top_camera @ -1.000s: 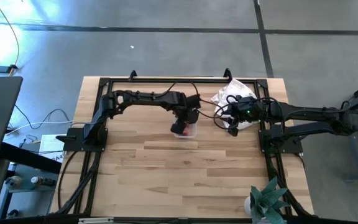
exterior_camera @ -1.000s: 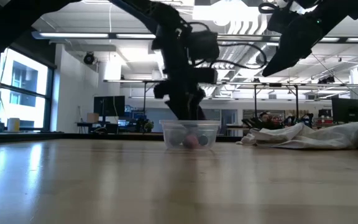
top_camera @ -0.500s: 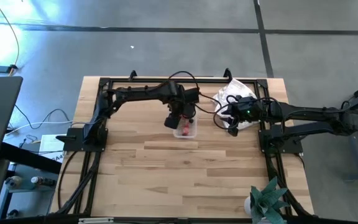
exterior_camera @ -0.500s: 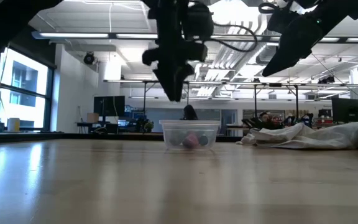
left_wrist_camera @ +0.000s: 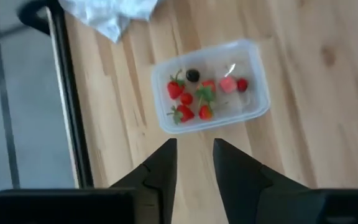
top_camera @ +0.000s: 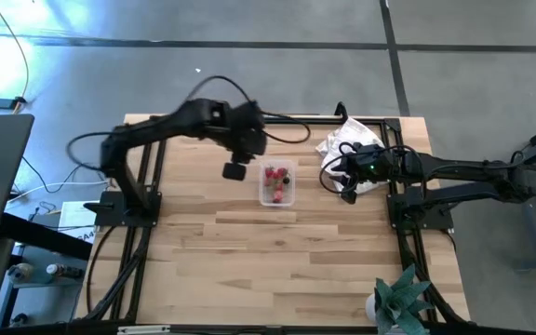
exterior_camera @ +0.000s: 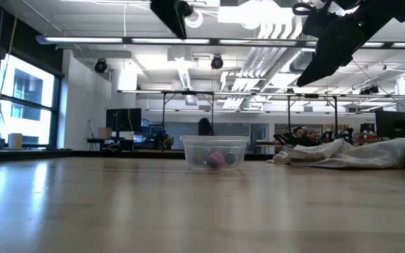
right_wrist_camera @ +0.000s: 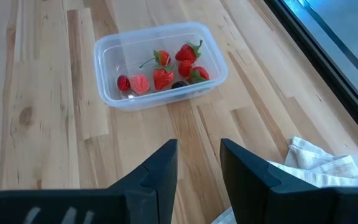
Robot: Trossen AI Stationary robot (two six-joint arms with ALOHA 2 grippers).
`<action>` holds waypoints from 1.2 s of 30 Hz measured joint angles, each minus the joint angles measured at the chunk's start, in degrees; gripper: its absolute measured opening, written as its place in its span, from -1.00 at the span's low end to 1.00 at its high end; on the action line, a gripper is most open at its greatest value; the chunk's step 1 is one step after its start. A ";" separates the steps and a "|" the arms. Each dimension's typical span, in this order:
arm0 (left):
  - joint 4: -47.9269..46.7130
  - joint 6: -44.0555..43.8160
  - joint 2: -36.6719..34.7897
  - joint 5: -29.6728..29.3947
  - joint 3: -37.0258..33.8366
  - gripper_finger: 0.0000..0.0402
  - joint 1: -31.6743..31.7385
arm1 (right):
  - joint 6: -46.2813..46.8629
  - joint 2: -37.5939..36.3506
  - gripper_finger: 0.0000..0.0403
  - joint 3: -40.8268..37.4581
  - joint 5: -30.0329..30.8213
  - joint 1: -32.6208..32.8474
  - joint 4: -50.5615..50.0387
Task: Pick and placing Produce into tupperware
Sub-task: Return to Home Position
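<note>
The clear tupperware stands on its base on the wooden table, midway across at the far side. It holds the produce: several small red strawberries and one dark round piece, also seen in the right wrist view. My left gripper hangs high above the table, just left of the tub, open, with nothing between its fingers. My right gripper hovers to the tub's right by the white cloth, open and empty.
A crumpled white cloth lies at the far right of the table, under my right arm. Black frame rails run along the table's left, far and right sides. A green paper plant stands at the near right corner. Bare wood fills the near half.
My left gripper has risen from inside the tupperware, high above the table, and has gone toward the table's left edge. The tub and the produce in it have stayed where they were.
</note>
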 joint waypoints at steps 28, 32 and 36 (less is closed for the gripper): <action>27.82 5.19 -46.23 -1.59 -40.87 -0.84 -5.88 | 0.00 0.00 -0.44 0.00 0.00 0.00 0.00; 30.53 6.56 -51.27 -2.69 -45.10 -0.84 -3.79 | 0.00 0.01 -0.44 0.02 -0.01 0.01 0.00; 33.83 6.08 -56.55 2.10 -50.02 -0.84 0.43 | 0.00 0.02 -0.44 0.00 -0.02 0.02 -0.02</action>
